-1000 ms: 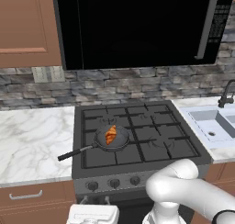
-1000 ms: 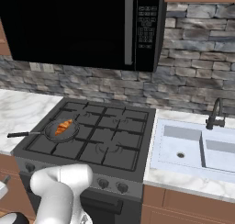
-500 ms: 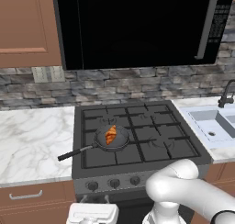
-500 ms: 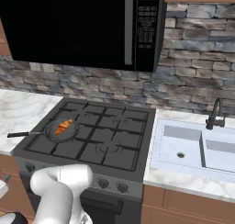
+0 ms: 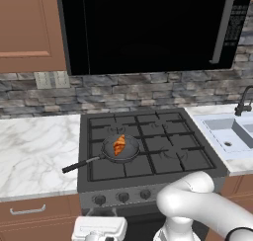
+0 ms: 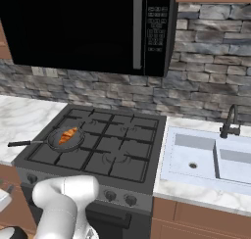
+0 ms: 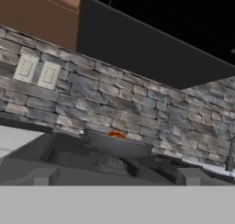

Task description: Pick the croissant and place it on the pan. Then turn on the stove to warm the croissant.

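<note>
A marble desk [image 5: 34, 151] fills the 9 o'clock side of the left base view, beneath a brown wall cupboard [image 5: 27, 27] at 10 o'clock. On the stone wall [image 5: 148, 92] behind it sits a pale double socket [image 5: 52, 80], seen again at 9 o'clock in the hand view [image 7: 36, 70].

At centre stands the stove [image 5: 148, 151], its black grates covering the top and its round knobs [image 5: 122, 197] ranged along the front edge. The pan [image 5: 121, 150] rests on the front-left burner, its long black handle [image 5: 81, 163] pointing toward 8 o'clock, out over the stove's edge toward the desk. The croissant [image 5: 119, 144] lies inside the pan, orange-brown against the dark metal; the right base view shows it there too [image 6: 68, 135], at 9 o'clock in that frame. In the hand view the croissant [image 7: 115, 134] peeps just above the pan's rim [image 7: 117, 145], seen from low at the stove's front.

A black microwave [image 5: 148, 27] hangs above the stove at 12 o'clock.

At 3 o'clock a white sink [image 6: 211, 157] with a dark tap [image 6: 230, 123] is set into the desk.

The white arm [image 5: 197, 205] curls low at 5 o'clock, in front of the stove. The end effector is released, its jaws spread wide and holding nothing.
</note>
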Available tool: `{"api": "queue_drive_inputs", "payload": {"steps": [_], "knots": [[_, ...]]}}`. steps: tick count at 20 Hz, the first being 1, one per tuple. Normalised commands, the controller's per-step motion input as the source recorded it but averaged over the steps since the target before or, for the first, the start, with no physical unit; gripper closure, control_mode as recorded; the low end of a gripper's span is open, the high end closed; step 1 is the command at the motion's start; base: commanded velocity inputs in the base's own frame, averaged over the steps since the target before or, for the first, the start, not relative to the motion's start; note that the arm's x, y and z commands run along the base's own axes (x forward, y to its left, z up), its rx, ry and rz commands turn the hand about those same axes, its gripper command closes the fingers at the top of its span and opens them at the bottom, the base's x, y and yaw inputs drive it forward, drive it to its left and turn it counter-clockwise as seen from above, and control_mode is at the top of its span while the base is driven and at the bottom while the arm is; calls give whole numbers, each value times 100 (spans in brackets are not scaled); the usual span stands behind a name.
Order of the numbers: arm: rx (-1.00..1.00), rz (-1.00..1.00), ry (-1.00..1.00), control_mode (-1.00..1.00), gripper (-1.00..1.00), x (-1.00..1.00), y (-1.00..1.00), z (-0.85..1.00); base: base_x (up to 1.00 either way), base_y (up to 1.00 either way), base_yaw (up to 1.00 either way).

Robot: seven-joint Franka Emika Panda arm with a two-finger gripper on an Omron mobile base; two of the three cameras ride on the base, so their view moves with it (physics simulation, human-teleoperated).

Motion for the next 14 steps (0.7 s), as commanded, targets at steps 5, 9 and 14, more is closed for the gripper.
{"api": "queue_drive_inputs", "payload": {"steps": [5, 9, 14], "knots": [[0, 0, 0, -100, -100, 15, 0, -13, 0, 0, 0], [0, 0, 0, -100, -100, 18, 0, -19, 0, 0, 0], [0, 0, 0, -100, -100, 17, 0, -26, 0, 0, 0]]}}
